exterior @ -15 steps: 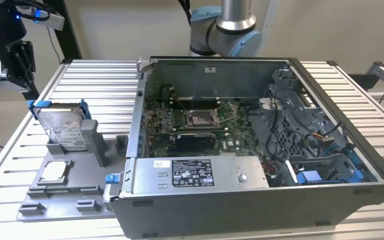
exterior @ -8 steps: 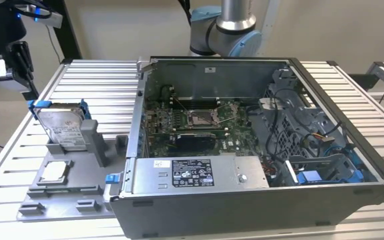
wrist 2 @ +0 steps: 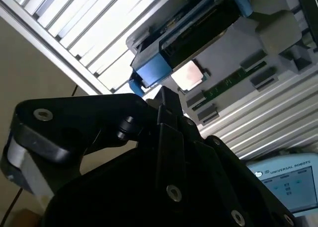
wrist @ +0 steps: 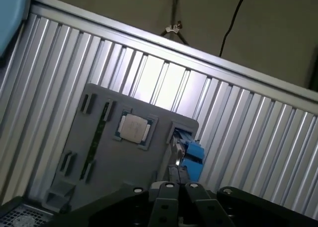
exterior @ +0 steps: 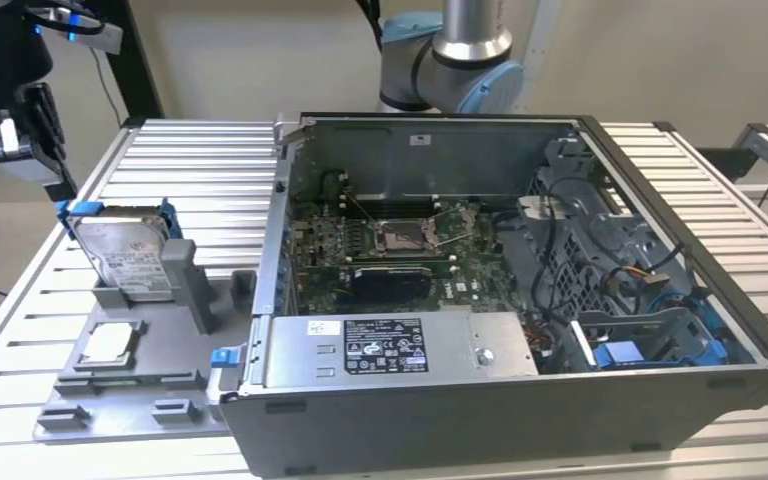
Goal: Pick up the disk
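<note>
The disk is a silver-grey drive with a white label and a blue bracket. It stands on edge in a slot of the grey holder plate at the exterior view's left. In the wrist views it shows edge-on. My black gripper hangs in the air above the disk and a little toward the exterior view's left, clear of it. Its fingers meet at a point in both wrist views, shut with nothing between them.
A small square silver chip lies in a recess of the holder plate near the disk. The open computer case sits in the middle of the ribbed aluminium table. The arm's base stands behind the case.
</note>
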`<state>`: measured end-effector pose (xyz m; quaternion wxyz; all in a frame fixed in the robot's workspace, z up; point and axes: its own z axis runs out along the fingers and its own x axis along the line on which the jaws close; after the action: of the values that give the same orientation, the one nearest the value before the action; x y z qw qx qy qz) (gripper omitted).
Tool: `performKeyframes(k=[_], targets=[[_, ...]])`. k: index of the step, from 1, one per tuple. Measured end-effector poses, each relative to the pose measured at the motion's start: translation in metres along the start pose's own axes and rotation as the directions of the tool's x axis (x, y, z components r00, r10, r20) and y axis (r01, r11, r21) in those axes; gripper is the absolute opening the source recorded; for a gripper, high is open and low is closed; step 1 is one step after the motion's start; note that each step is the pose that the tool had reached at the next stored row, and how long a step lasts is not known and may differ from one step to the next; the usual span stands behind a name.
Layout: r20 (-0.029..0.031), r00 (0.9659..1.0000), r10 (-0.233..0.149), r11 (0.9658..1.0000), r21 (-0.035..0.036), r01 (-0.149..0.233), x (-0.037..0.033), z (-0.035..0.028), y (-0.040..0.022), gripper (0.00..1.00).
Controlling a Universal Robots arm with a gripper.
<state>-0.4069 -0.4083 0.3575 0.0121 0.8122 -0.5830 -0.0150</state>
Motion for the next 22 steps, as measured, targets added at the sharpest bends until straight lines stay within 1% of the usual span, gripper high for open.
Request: performKeyframes(k=[2, 4, 7, 9, 11, 13, 15, 18, 19, 20, 22], targets=[[0.0015, 0.9998, 0.019, 0.9998, 0.0004, -0.019, 0.0, 0.0001, -0.0001, 0.0], [0.0027, 0.9989, 0.048, 0.9989, 0.0006, -0.048, 0.0001, 0.0004, -0.0001, 0.0], [0.0044, 0.9958, 0.092, 0.9958, 0.0011, -0.092, 0.0001, 0.0009, -0.0002, 0.0], [0.0056, 0.9923, 0.123, 0.9924, 0.0013, -0.123, 0.0001, 0.0013, -0.0002, 0.0], [0.0069, 0.988, 0.154, 0.988, 0.0015, -0.154, 0.0001, 0.0017, -0.0002, 0.0], [0.008, 0.9827, 0.185, 0.9828, 0.0016, -0.185, 0.0001, 0.0022, -0.0002, 0.0], [0.0092, 0.9767, 0.214, 0.9767, 0.0016, -0.215, 0.0001, 0.0026, -0.0002, 0.0], [0.0106, 0.9686, 0.249, 0.9686, 0.0018, -0.249, 0.0002, 0.0032, -0.0005, 0.0], [0.0108, 0.9669, 0.255, 0.9669, 0.0019, -0.255, 0.0004, 0.0033, -0.0012, 0.0], [0.011, 0.9662, 0.257, 0.9663, 0.0019, -0.257, 0.0009, 0.0032, -0.0027, 0.0], [0.0109, 0.9662, 0.258, 0.9662, 0.0018, -0.258, 0.0019, 0.003, -0.0068, 0.0]])
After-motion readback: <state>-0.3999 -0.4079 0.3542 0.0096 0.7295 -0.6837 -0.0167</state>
